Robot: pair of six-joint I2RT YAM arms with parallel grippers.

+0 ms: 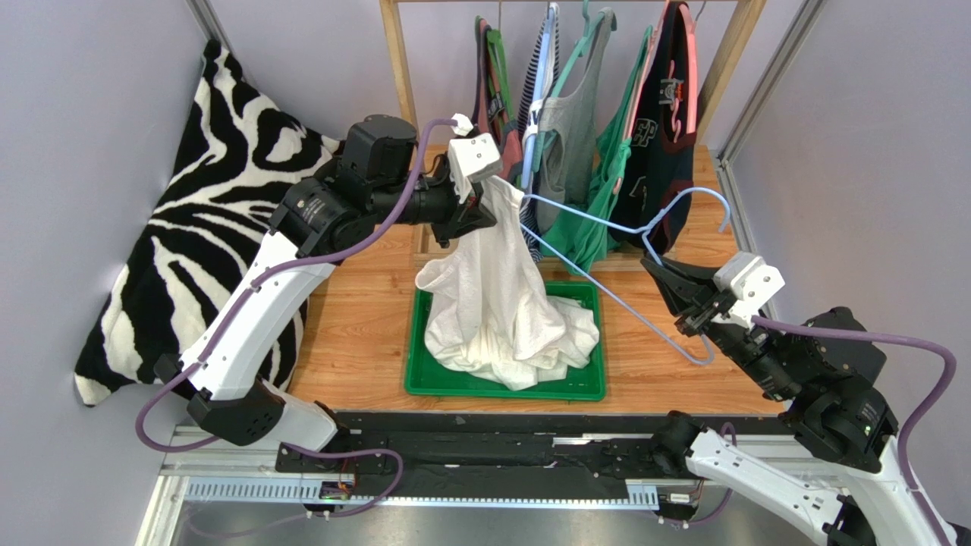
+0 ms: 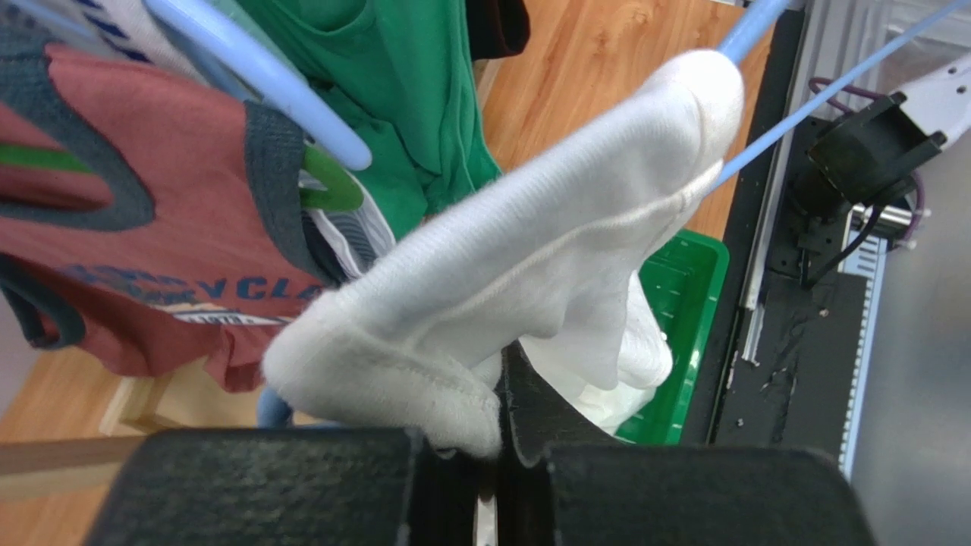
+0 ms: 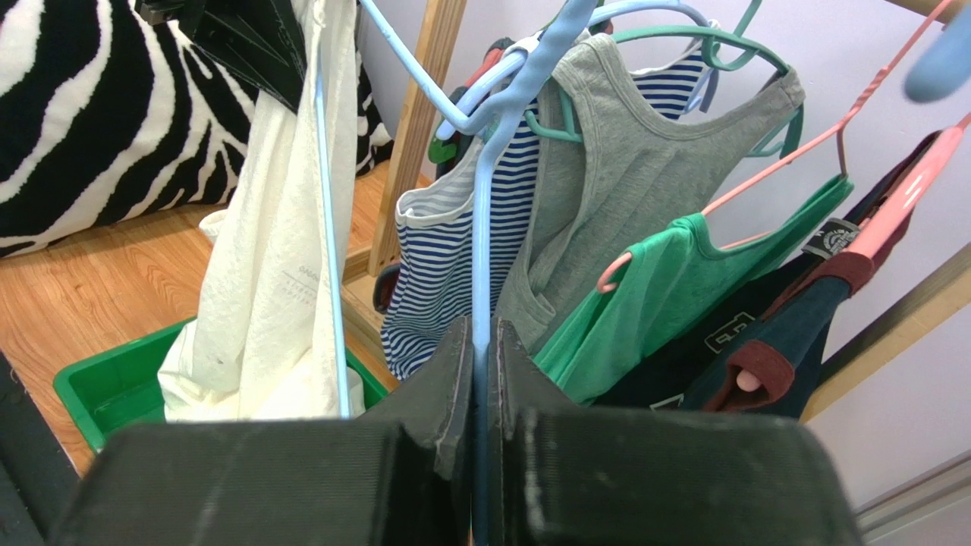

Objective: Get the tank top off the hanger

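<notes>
Top cam: left gripper (image 1: 476, 193) is pinched on the upper edge of the white tank top (image 1: 502, 307), which drapes down into the green tray (image 1: 502, 389). Right gripper (image 1: 672, 284) is clamped on the blue hanger (image 1: 615, 298).

Left wrist: left gripper (image 2: 499, 438) has its jaws pressed together on a fold of tank top (image 2: 547, 250). The fabric's far end looks hooked over a hanger (image 2: 750, 29) arm.

Right wrist: right gripper (image 3: 481, 375) nips the hanger (image 3: 483, 228) wire, with the tank top (image 3: 274, 273) beside it.

Plan: hold the hanger rigid w/ the right and draw the cloth along the wire, not across it — slowly, so nothing snags.
</notes>
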